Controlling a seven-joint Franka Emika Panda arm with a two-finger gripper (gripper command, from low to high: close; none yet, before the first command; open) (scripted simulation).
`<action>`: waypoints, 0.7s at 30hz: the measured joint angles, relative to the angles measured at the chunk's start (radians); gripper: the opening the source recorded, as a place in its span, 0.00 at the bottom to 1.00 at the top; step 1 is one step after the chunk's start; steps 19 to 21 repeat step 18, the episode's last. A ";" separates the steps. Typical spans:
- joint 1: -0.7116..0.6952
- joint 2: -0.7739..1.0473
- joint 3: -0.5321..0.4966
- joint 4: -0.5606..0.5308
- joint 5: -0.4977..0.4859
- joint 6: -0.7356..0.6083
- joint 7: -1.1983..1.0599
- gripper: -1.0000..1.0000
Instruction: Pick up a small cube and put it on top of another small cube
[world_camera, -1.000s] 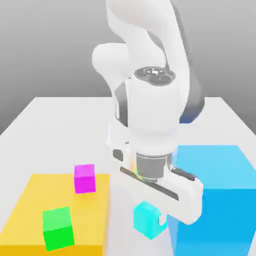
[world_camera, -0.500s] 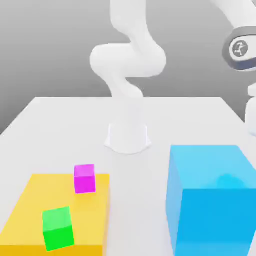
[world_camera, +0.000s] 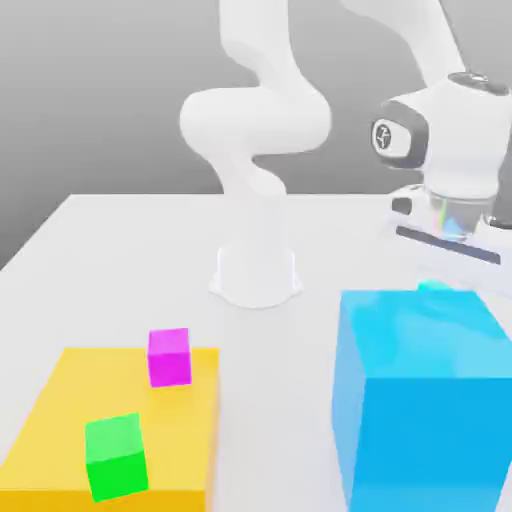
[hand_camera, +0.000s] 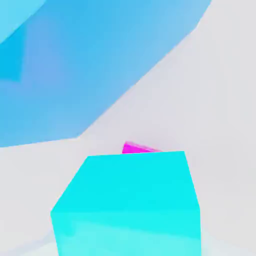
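Note:
My gripper (world_camera: 445, 275) hangs at the exterior view's right, just behind the top edge of the large sky-blue cube (world_camera: 425, 400). It is shut on the small cyan cube (world_camera: 433, 288), of which a sliver peeks over that edge. In the hand view the small cyan cube (hand_camera: 130, 200) sits close in front of the camera, with a strip of a second magenta thing (hand_camera: 137, 148) beyond it. The magenta cube (world_camera: 169, 356) and a green cube (world_camera: 116, 455) rest apart on a yellow slab (world_camera: 60, 420) at the exterior view's left.
The large sky-blue cube (hand_camera: 75, 65) is far bigger than the small ones and stands between my hand and the front of the table. The arm's white base (world_camera: 256, 275) stands mid-table. The white table (world_camera: 110, 260) stretches behind the slab.
The arm has swung from the front centre up and over to the exterior view's right. The cyan cube has travelled with it and now sits behind the large blue cube.

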 joint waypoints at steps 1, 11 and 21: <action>-0.007 0.009 0.005 -0.002 -0.009 0.011 0.010 0.00; -0.091 0.130 0.052 -0.005 -0.175 0.123 0.128 0.00; -0.131 0.231 0.036 -0.005 -0.375 0.193 0.269 0.00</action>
